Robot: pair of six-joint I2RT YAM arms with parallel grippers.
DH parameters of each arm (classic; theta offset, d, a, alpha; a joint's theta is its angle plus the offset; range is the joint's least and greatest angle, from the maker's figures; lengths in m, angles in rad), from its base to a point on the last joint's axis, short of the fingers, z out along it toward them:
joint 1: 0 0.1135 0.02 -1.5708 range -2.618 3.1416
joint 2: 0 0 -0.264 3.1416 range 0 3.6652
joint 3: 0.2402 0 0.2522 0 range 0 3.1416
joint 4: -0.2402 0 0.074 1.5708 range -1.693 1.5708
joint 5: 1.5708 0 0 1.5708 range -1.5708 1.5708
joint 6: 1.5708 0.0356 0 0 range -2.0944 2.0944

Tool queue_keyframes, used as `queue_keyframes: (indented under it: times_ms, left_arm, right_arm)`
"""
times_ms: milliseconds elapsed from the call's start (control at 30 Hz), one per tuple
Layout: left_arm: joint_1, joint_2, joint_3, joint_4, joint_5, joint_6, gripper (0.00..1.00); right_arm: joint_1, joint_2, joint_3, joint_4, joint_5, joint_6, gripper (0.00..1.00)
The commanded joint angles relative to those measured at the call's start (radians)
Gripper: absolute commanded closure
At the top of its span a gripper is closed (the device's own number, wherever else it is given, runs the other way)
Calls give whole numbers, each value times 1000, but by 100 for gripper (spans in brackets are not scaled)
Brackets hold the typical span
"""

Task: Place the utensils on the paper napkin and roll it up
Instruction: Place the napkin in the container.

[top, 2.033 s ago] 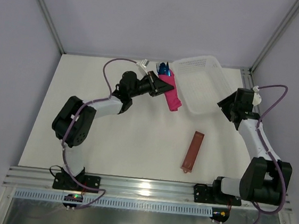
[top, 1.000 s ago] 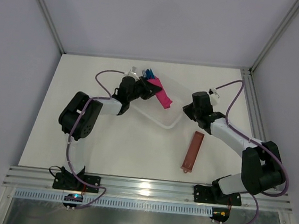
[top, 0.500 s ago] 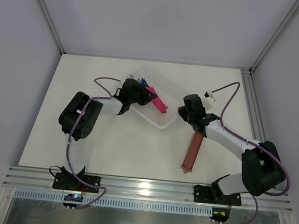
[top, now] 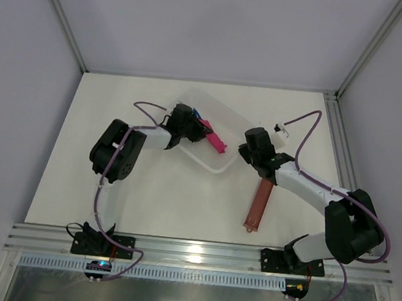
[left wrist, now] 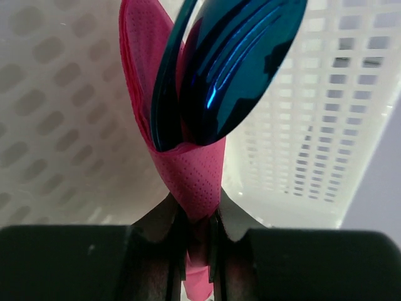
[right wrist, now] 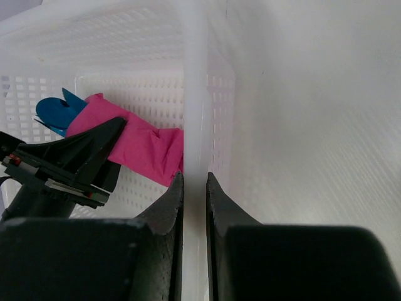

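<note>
The paper napkin (left wrist: 191, 169) is rolled into a magenta tube around the blue utensils (left wrist: 232, 69), whose ends stick out of its top. My left gripper (left wrist: 195, 210) is shut on the roll's middle. In the top view the napkin roll (top: 215, 139) hangs inside the white mesh basket (top: 222, 168), with the utensils (top: 199, 114) at its far end and the left gripper (top: 193, 127) beside it. My right gripper (right wrist: 195, 179) is shut on the basket's rim (right wrist: 194, 94), at the basket's right corner (top: 242, 153). The right wrist view also shows the napkin (right wrist: 147, 147) inside.
A reddish-brown oblong sleeve (top: 259, 203) lies flat on the white table in front of the right arm's wrist. The table's metal rail (top: 190, 253) runs along the near edge. Grey walls close in the far side.
The right gripper has dragged the basket left, from the far right corner to under the roll. The left gripper has brought the roll slightly nearer, into the basket. Little moved in the last half second.
</note>
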Motion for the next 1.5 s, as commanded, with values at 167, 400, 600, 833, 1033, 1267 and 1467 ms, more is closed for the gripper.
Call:
queue_keyframes:
  times_ms: [167, 400, 600, 833, 1033, 1267, 1467]
  left_arm:
    - [5, 16, 90, -121, -15, 61, 96]
    - [16, 36, 74, -128, 2, 47, 88]
    - [17, 35, 67, -180, -9, 50, 77]
    - [17, 16, 117, -329, -33, 76, 70]
    - [16, -2, 220, -487, -62, 117, 62]
    - [16, -42, 275, -630, -110, 137, 55]
    - [16, -76, 309, -688, -117, 160, 52]
  right_arm:
    - [5, -11, 15, -14, 68, -34, 96]
    - [4, 5, 17, -14, 52, -8, 96]
    - [5, -3, 5, -11, 60, -5, 96]
    - [5, -9, 20, -30, 74, -17, 96]
    - [4, 0, 29, -36, 74, -17, 96]
    - [1, 3, 40, -40, 80, -9, 96]
    - [-27, 11, 37, -34, 109, -2, 96]
